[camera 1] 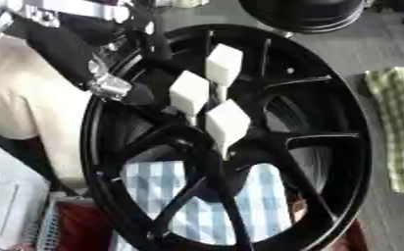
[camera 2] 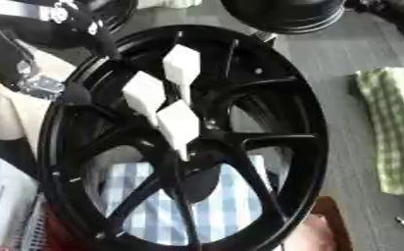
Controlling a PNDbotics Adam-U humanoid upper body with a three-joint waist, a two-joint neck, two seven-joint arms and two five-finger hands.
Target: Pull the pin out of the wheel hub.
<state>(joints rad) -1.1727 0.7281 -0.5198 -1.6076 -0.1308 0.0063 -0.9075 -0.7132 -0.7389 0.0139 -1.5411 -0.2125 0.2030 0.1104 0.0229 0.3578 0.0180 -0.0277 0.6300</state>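
A large black wheel hub (camera 1: 239,142) is seen lying flat, filling most of both views, with its spokes fanning out from the centre. Three white, block-shaped pins (camera 1: 224,122) are clustered at the centre of the hub: one uppermost (camera 1: 223,64), one to its lower left (camera 1: 189,92), and one lowest (camera 1: 227,121), each set on a thin stem that enters the hub.

The left arm is brought in from the upper left corner, and the left hand (camera 1: 141,93) is placed against the hub's rim and spokes, just left of the middle pin. Its silver finger parts stand out against the black spokes, and no pin is touched. The right hand is shown in neither view.

Through the lower spokes a blue-and-white checked cloth (camera 1: 163,188) is visible beneath the hub. A green-and-white checked cloth (camera 1: 403,127) is laid on the grey surface well to the right. A second black wheel (camera 1: 304,13) is seen at the top edge.
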